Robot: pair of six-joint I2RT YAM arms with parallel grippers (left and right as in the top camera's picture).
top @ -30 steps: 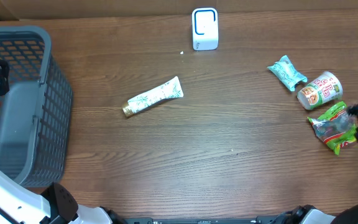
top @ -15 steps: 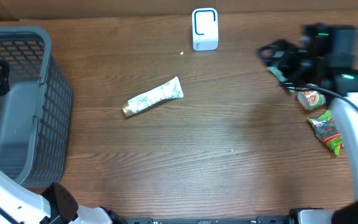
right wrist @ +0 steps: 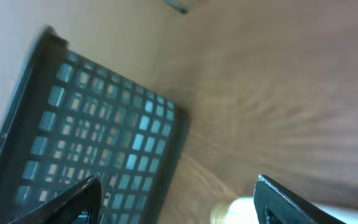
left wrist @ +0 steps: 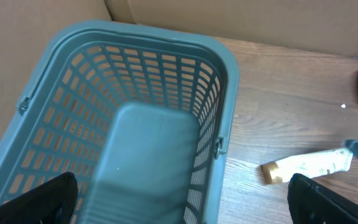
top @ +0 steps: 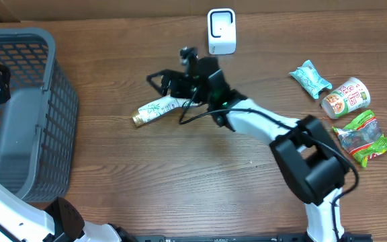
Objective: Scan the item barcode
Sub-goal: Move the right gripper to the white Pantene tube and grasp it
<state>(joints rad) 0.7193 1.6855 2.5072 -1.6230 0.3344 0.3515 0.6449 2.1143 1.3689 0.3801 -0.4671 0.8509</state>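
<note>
Now your right gripper (top: 166, 98) hangs over the tube (top: 152, 109) near the middle of the table (top: 247, 202), jaws spread wide and empty, apparently to straddle it. The scanner (top: 221, 30) stands by the far edge.

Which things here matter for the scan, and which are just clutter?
In play: tube, white scanner, right gripper open at the tube.
Lying about, for now: teal packet, cup, green bag, grey basket.

No legible text — print on the cup (top: 345, 97) and tube (top: 161, 105) too small
</note>
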